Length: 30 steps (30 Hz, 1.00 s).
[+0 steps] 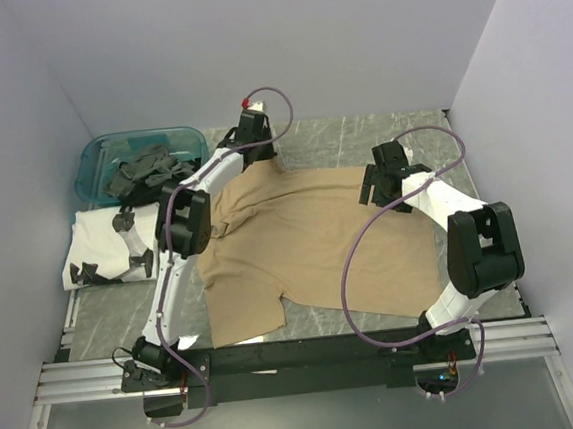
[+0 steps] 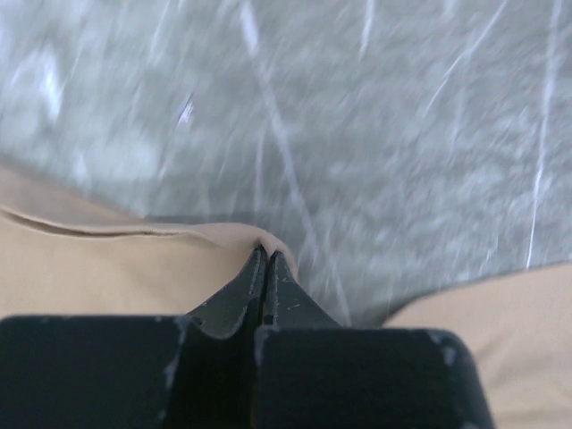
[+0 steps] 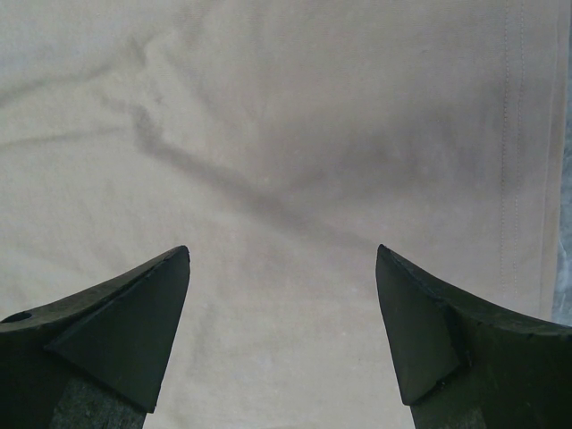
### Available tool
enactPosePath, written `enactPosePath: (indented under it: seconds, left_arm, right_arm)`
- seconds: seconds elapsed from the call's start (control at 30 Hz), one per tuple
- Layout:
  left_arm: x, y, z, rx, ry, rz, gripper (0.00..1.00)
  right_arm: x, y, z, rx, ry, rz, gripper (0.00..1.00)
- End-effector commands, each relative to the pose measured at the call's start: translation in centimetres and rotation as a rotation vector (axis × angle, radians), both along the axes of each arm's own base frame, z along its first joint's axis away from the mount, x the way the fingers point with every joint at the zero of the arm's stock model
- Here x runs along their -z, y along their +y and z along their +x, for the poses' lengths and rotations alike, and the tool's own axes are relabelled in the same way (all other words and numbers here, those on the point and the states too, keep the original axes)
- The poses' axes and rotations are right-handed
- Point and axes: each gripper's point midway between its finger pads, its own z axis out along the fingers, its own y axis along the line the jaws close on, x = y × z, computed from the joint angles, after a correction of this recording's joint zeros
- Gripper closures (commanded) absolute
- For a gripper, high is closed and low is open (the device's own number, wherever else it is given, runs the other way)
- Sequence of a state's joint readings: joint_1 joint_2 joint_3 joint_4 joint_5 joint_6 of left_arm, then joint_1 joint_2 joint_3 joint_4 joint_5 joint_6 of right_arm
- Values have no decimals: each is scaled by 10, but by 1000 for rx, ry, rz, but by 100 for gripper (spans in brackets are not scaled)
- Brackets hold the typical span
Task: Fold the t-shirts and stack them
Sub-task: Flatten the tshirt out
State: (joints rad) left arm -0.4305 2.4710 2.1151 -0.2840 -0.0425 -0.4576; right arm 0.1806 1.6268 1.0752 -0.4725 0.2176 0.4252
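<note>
A tan t-shirt (image 1: 310, 248) lies spread on the marble table. My left gripper (image 1: 250, 142) is at the shirt's far edge; in the left wrist view it (image 2: 266, 254) is shut on a pinch of the tan fabric (image 2: 107, 268). My right gripper (image 1: 377, 189) hovers over the shirt's right side; in the right wrist view it (image 3: 282, 255) is open and empty above the flat tan cloth (image 3: 268, 134), whose hem (image 3: 523, 161) runs down the right. A folded white t-shirt with dark print (image 1: 109, 245) lies at the left.
A teal bin (image 1: 96, 156) with dark grey shirts (image 1: 147, 171) stands at the back left. Grey walls close in the table on three sides. A black rail (image 1: 299, 354) with the arm bases runs along the near edge.
</note>
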Motion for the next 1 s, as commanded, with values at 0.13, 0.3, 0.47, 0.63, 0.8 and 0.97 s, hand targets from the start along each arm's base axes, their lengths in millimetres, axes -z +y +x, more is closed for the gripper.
enactPosePath:
  seconds: [0.13, 0.3, 0.47, 0.63, 0.8, 0.97]
  left_arm:
    - [-39, -41, 52, 179, -262, -87, 74]
    - [-64, -47, 42, 208, -300, -124, 1]
    - [-103, -27, 32, 141, -325, -89, 1]
    - [-120, 2, 11, 40, -253, -36, 1]
    - [-79, 21, -35, 28, -99, -40, 1]
    - [-38, 39, -74, -23, 66, -58, 1]
  right_arm:
    - [-3, -6, 9, 26, -22, -22, 9]
    - [-3, -6, 9, 28, -21, -21, 9]
    - [-9, -7, 13, 36, -40, -16, 9]
    - [-16, -12, 15, 61, -61, 7, 9]
    - [-10, -18, 18, 75, -73, 106, 9]
    - [9, -40, 23, 122, -34, 127, 9]
